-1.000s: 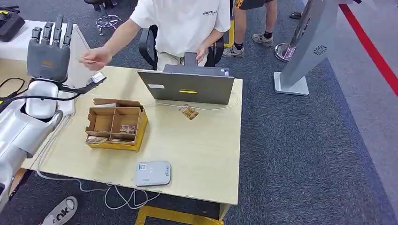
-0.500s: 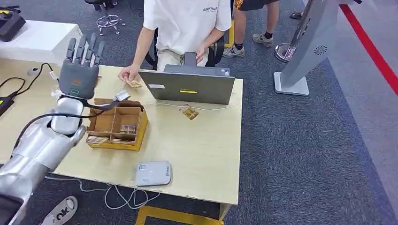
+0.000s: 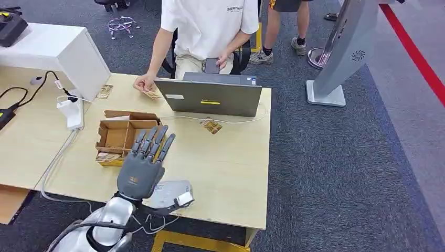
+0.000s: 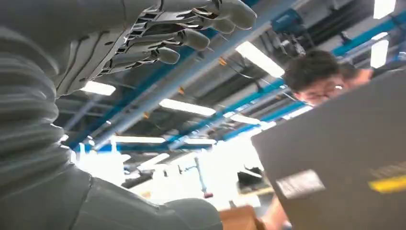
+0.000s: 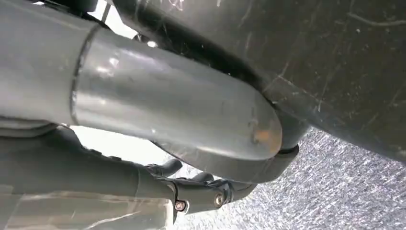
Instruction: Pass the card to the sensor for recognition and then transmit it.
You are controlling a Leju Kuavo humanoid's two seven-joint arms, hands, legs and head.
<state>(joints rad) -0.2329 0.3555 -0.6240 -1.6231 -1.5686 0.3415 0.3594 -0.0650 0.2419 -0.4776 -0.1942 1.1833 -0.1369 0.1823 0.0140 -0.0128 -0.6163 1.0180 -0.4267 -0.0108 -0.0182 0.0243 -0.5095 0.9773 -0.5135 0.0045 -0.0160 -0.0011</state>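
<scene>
Left hand (image 3: 142, 170): raised above the near part of the tabletop (image 3: 225, 173), back toward the camera, fingers (image 3: 152, 140) straight, slightly fanned, pointing away toward the laptop; nothing held.
Left hand, wrist view: fingers (image 4: 191, 38) extended and apart, thumb (image 4: 186, 213) low and separate, ceiling lights behind.
Left arm: comes in from the bottom edge, silver forearm (image 3: 97, 233) angled up to the wrist.
Right hand: state cannot be told; right wrist view gives dark body parts and grey carpet.
Sensor (image 3: 173, 193): flat grey box near the front edge, partly covered by the left hand.
Cards: one (image 3: 211, 126) lying on the tabletop just before the laptop (image 3: 210, 97); one (image 3: 152, 94) under a person's hand (image 3: 142, 83) at the far edge; others in the box (image 3: 123, 139).
Box: open cardboard, divided, just beyond the left hand's fingertips.
Person: white shirt, seated behind the laptop, phone (image 3: 212, 65) in the other hand.
</scene>
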